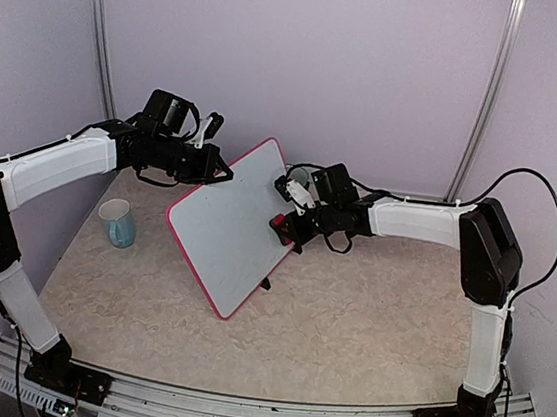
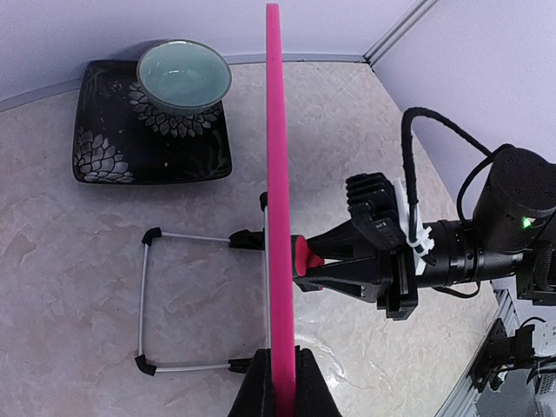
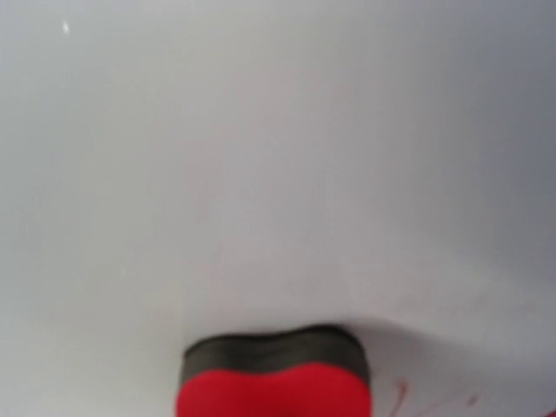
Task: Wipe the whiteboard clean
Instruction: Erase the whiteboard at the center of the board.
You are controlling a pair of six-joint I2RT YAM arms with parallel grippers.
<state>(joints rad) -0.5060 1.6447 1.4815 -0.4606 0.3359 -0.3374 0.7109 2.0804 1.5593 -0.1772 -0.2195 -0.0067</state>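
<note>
The whiteboard (image 1: 231, 228), white with a pink-red frame, stands tilted on the table. My left gripper (image 1: 220, 174) is shut on its top frame edge; in the left wrist view the pink edge (image 2: 276, 174) runs between my two black fingers (image 2: 254, 393). My right gripper (image 1: 289, 225) is shut on a small red eraser (image 1: 279, 222) and presses it against the board's near face. That shows side-on in the left wrist view (image 2: 304, 257). In the right wrist view the eraser's dark felt (image 3: 274, 347) touches the white surface (image 3: 261, 156). Faint red marks (image 3: 401, 395) lie beside it.
A blue mug (image 1: 118, 222) stands left of the board. A black floral plate (image 2: 104, 148) with a teal bowl (image 2: 184, 76) sits at the back behind the board. The board's wire stand (image 2: 143, 300) rests on the table on the side away from the eraser.
</note>
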